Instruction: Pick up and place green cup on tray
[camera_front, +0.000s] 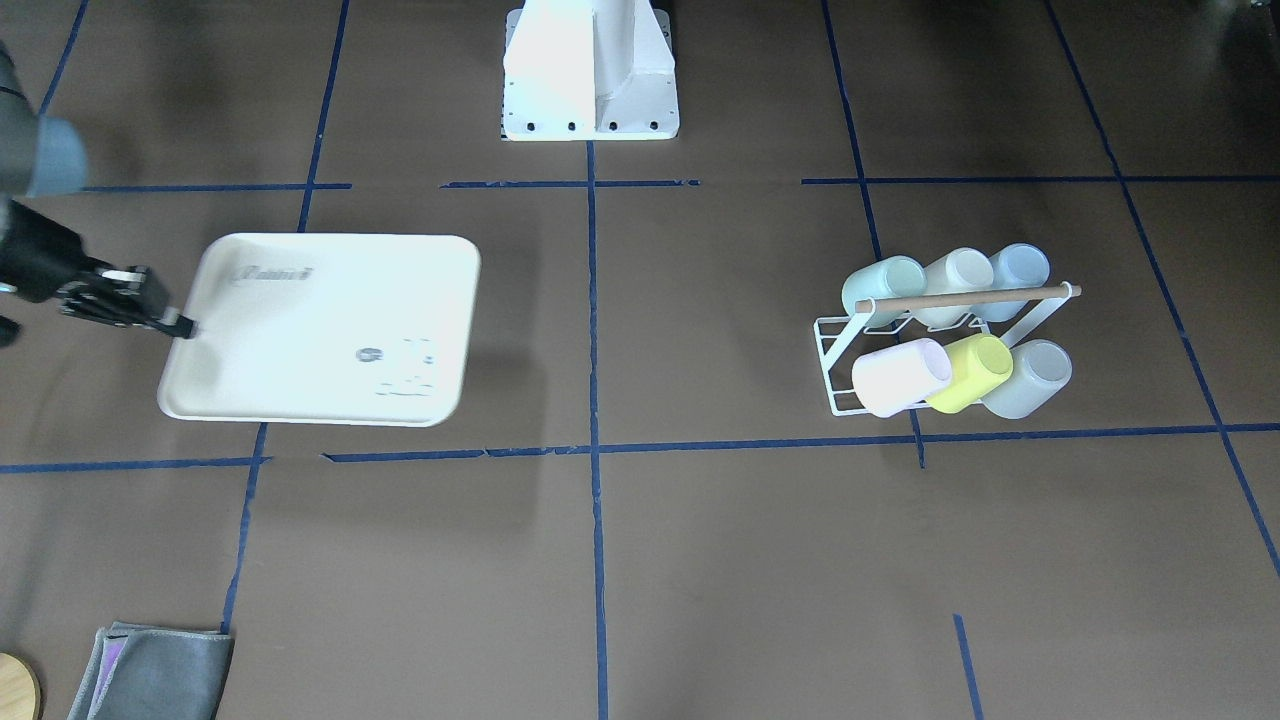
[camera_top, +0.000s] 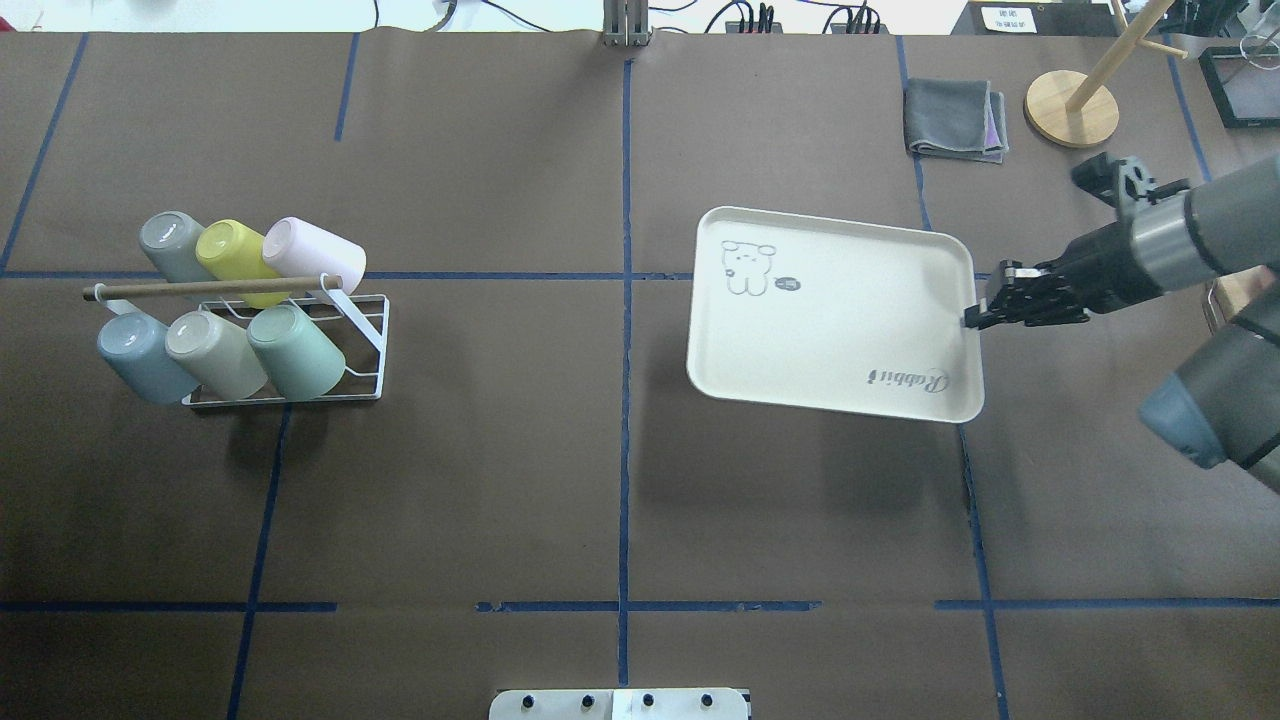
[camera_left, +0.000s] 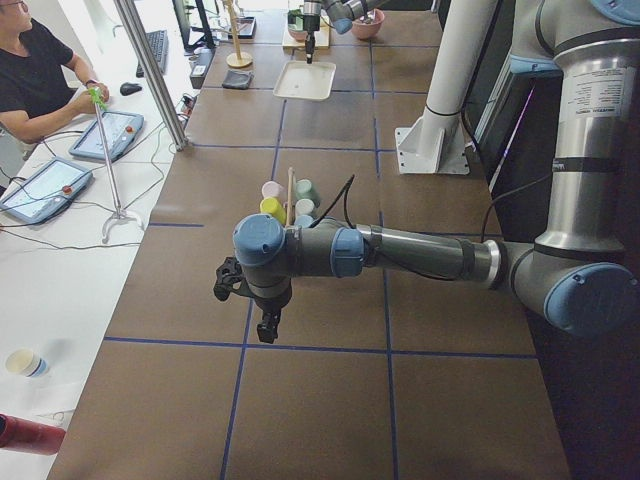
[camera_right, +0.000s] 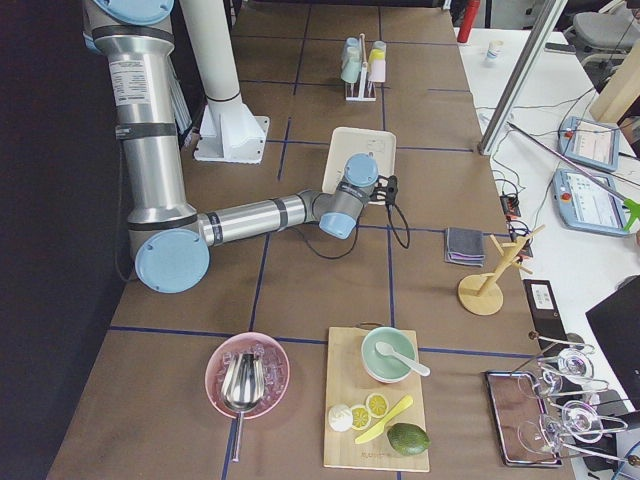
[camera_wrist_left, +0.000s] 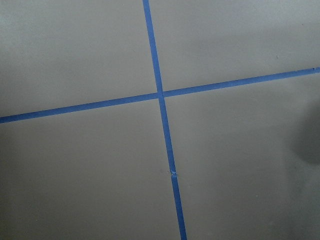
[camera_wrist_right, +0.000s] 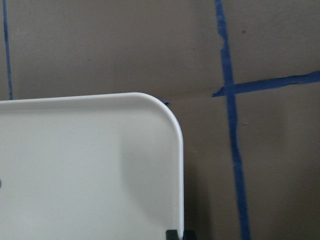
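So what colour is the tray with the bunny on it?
The tray is cream-white, with grey bunny and lettering; clearest in the overhead exterior view.

Brown tape-gridded table (camera_top: 620, 480) with wire rack (camera_top: 352, 315), folded grey cloth (camera_top: 950, 120), wooden stand (camera_top: 1072, 108).

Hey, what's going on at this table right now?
The right gripper is pinching the rim of the tray. The tray casts a broad shadow and looks raised off the table. The green cup is untouched, lying on the wire rack with five other cups. The left gripper hangs over bare table, away from the rack. Whether it is open cannot be told.
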